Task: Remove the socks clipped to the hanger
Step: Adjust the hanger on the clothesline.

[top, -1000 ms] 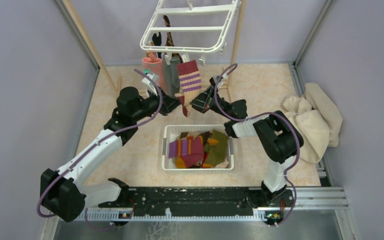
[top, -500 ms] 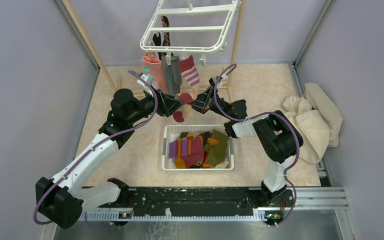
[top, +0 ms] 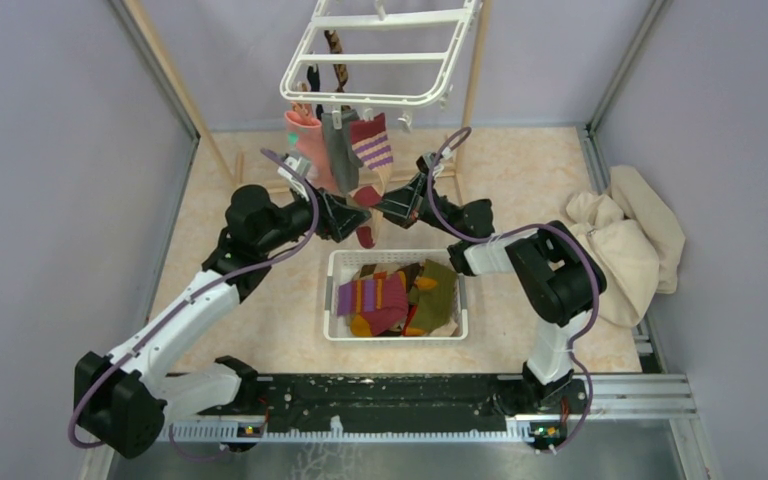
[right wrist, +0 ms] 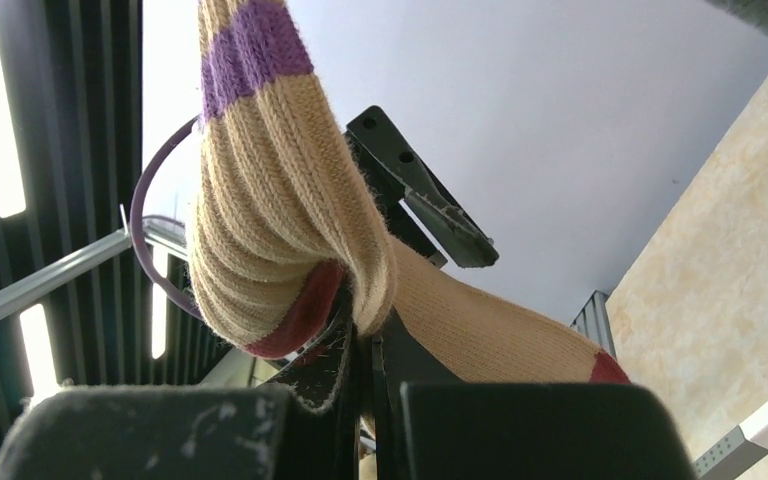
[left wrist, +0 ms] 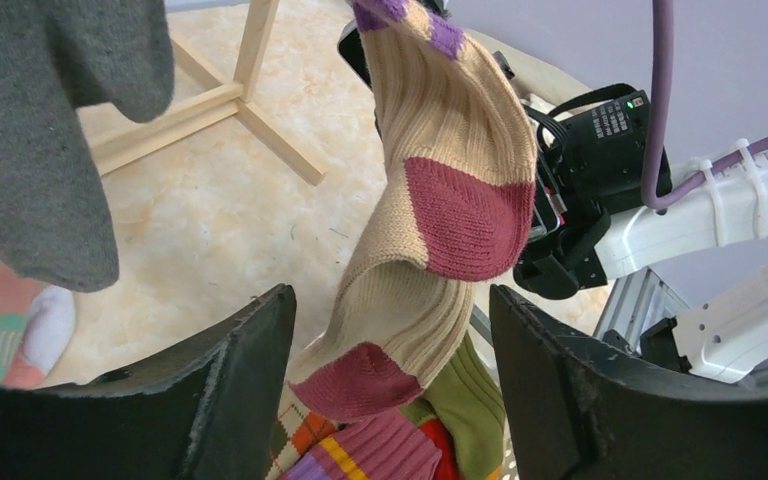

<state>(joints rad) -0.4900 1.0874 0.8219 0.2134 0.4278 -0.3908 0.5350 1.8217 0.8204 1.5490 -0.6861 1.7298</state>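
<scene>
Left end effector [left wrist: 390, 300]: jaws newly parted, striped sock [left wrist: 440, 150] released. Right end effector [right wrist: 370, 340]: clamped on that sock, still clipped to hanger [top: 400, 99]; detachment pending.

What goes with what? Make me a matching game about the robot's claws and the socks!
Things:
1. left claw
2. right claw
3. grey sock
4. white basket

States:
A. hanging from the hanger
B. wide open
C. has loose socks inside
D. pinching the striped sock

Pairs: 1-B, 2-D, 3-A, 4-C
</scene>
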